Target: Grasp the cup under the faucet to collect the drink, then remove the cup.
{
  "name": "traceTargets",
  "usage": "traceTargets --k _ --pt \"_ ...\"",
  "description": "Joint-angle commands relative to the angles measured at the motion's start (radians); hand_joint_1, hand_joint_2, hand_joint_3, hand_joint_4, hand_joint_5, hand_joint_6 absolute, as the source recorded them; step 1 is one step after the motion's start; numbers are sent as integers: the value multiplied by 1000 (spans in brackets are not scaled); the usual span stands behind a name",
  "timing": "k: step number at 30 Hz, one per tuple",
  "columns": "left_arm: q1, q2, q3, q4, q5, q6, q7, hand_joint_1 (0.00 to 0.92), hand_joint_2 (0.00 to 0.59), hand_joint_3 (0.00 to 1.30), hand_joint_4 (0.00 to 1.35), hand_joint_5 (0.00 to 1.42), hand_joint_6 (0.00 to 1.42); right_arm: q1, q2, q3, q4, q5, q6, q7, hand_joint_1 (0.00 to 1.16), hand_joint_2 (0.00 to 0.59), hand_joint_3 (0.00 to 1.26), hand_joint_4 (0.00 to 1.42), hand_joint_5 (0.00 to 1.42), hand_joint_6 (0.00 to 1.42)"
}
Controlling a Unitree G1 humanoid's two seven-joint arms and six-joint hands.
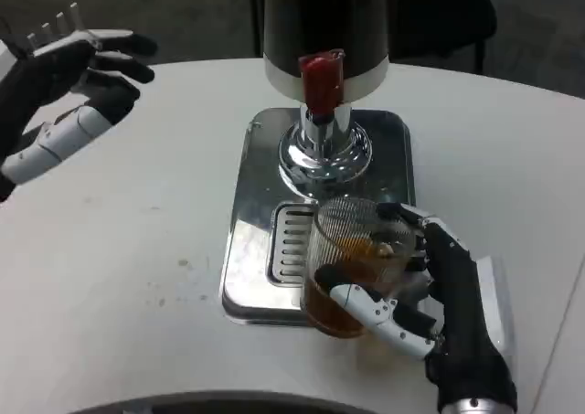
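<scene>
A clear ribbed cup [352, 259] partly filled with amber drink is held in the air over the front right of the silver drip tray [251, 249]. My right hand [439, 295] grips the cup from the right, fingers wrapped around its lower front and upper back. The dispenser's red faucet lever [322, 80] sits above a chrome spout column [324, 144], behind the cup. My left hand [69, 80] hovers at the far left above the table, its fingers spread and holding nothing.
The black-and-white dispenser body [324, 21] rises at the top centre. The slotted drain grate [288, 245] lies left of the cup. The white round table [119, 277] stretches left and front; its far edge curves along the top.
</scene>
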Motion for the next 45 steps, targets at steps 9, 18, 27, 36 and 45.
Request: traceTargets --k 9,18,27,36,45 --pt "184 24 79 -150 -10 51 33 0 111 348 396 444 464 95 -2 -15 -190 -3 -21 92 806 183 777 824 1004 1017" --pt "352 19 46 -299 84 92 45 0 111 320 324 350 379 87 -44 -39 -279 -35 -37 156 811 177 797 844 1025 1064" --pt "484 3 0 -418 191 97 60 0 110 265 203 231 318 84 -73 -47 -316 -37 -39 220 818 171 810 863 1049 1086" --pt "570 -2 -9 -507 283 72 103 0 112 183 60 100 273 87 -90 -53 -354 -35 -39 261 821 164 823 873 1072 1123" --pt "677 -2 7 -642 342 75 126 0 110 87 0 0 167 111 -103 -40 -399 -34 -48 300 821 163 834 885 1091 1142"
